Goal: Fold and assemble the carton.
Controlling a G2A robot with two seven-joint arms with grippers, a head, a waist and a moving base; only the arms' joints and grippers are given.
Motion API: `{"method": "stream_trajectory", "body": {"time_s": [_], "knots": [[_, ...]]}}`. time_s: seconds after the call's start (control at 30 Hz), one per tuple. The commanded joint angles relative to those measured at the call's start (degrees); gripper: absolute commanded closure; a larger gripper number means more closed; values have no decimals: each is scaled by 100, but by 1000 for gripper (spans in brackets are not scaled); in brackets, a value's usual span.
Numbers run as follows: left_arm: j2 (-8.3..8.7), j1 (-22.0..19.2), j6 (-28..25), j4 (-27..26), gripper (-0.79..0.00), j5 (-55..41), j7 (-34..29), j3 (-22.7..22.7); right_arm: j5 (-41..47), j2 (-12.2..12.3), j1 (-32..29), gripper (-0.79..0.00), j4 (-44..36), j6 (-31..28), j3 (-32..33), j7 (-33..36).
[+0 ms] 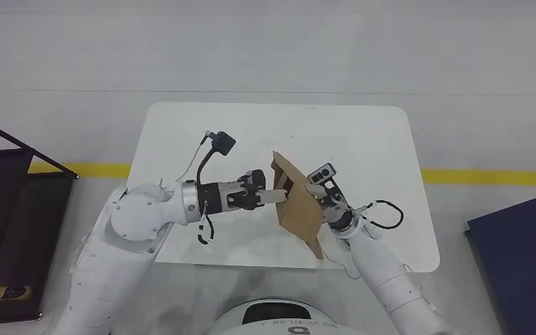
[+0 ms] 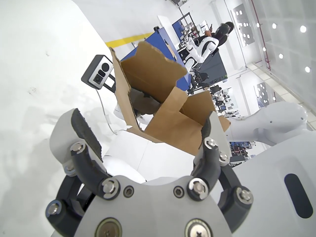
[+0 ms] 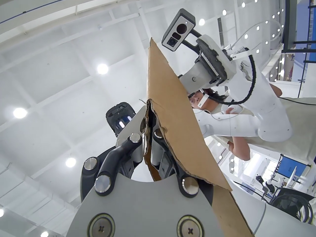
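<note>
The smooth white table (image 1: 352, 134) has rounded corners. Above its near half the brown corrugated carton (image 1: 297, 205) is held up, half folded, its flap edges ragged. The right gripper (image 3: 148, 122) is clamped on one torn cardboard edge. The left gripper (image 2: 144, 124) is spread wide at the open flaps, showing rough black pads (image 2: 84, 129).

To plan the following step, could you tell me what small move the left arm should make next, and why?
Probably ease the left gripper forward and close it on the nearest flap of the carton: its fingers stand open right at it, while the right gripper is shut on its edge, steadying it.
</note>
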Motion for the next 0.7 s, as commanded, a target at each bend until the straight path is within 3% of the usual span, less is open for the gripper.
{"method": "stream_trajectory", "body": {"time_s": [0.0, 0.5, 0.67], "knots": [[9, 26, 23, -7, -785, -1, 34, -24, 31, 1, 8, 0, -16, -27, 34, 12], [95, 329, -60, 173, -785, -204, 448, -637, 287, 1, 5, 0, -154, -230, 280, -5], [103, 337, -144, 328, -785, -196, 601, -654, 287, 1, 5, 0, -154, -230, 280, -5]]}}
